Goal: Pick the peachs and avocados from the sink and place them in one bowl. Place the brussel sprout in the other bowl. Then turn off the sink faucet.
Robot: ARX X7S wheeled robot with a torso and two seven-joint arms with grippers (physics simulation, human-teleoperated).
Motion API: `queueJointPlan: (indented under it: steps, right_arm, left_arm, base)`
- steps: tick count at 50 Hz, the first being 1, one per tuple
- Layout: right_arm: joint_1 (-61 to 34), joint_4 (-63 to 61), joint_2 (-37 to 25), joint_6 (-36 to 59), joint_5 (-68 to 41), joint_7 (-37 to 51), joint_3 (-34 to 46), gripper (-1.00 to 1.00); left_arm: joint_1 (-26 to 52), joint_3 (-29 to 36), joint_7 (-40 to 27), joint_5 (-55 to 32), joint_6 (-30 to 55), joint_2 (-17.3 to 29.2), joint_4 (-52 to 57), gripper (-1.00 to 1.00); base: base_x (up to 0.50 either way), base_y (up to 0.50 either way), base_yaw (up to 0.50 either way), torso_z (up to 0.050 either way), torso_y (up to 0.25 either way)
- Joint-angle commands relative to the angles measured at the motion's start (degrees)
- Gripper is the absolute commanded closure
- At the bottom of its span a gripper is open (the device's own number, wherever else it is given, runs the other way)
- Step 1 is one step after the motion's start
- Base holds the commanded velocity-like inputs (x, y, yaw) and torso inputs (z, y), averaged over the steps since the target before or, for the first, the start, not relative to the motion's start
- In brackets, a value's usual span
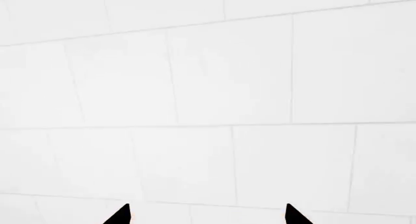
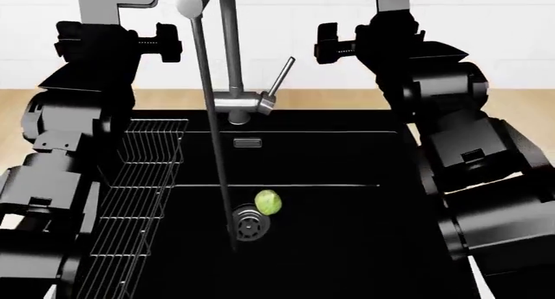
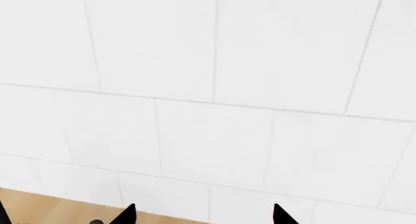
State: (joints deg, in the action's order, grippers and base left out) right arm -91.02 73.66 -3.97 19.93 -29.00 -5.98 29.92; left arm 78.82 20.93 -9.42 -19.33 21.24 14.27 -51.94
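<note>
We take this for a kitchen, rendered in simulation: a large black rectangular sink basin (image 2: 347, 208) with a round steel drain (image 2: 249, 225) is set into a pale wooden countertop (image 2: 511, 101), a steel wire rack (image 2: 139, 201) along its side, a tall brushed-steel tube faucet (image 2: 230, 58) behind, and a white tiled wall (image 1: 227, 78) above.

Both arms are showing as chunky matte-black segmented housings with angular faceted shells, while each wrist camera is catching only two pointed black fingertips (image 1: 122, 215) (image 3: 125, 214).
</note>
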Motion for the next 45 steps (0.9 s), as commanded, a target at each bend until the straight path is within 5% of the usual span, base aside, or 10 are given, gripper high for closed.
queueJointPlan:
  steps: [1, 15, 19, 27, 45]
  right_arm:
    - [-0.2, 1.2, 0.9, 0.3, 6.2, -1.7, -5.9, -1.0]
    - [0.9, 0.2, 0.8, 3.2, 11.9, -5.4, -6.6, -1.0]
    - [5.7, -14.0, -2.1, 11.9, 11.3, -4.2, -5.7, -1.0]
    - [13.6, -38.0, -7.7, 26.1, 9.0, -1.8, -4.8, -1.0]
    - [24.8, -65.0, -15.1, 42.4, 3.5, -0.1, -3.4, -1.0]
  left_arm:
    - [0.3, -0.6, -0.6, -0.2, -0.6, 0.0, -2.0, -1.0]
    - [2.8, 1.8, 1.7, 1.9, -1.0, -0.5, -8.8, -1.0]
    - [3.0, 3.8, 4.8, 2.6, 1.7, -0.5, -9.9, -1.0]
    - [-3.2, 5.1, 7.1, 0.8, 11.7, 3.2, 5.5, -1.0]
    - [-13.5, 9.3, 11.6, -3.6, 24.1, 8.8, 30.6, -1.0]
  base:
    - [0.5, 0.0, 0.0, 0.0, 0.0]
    - [0.02, 0.0, 0.0, 0.0, 0.001]
    - [0.0, 0.0, 0.0, 0.0, 0.0]
    - [0.0, 0.0, 0.0, 0.0, 0.0]
    - [0.0, 0.0, 0.0, 0.0, 0.0]
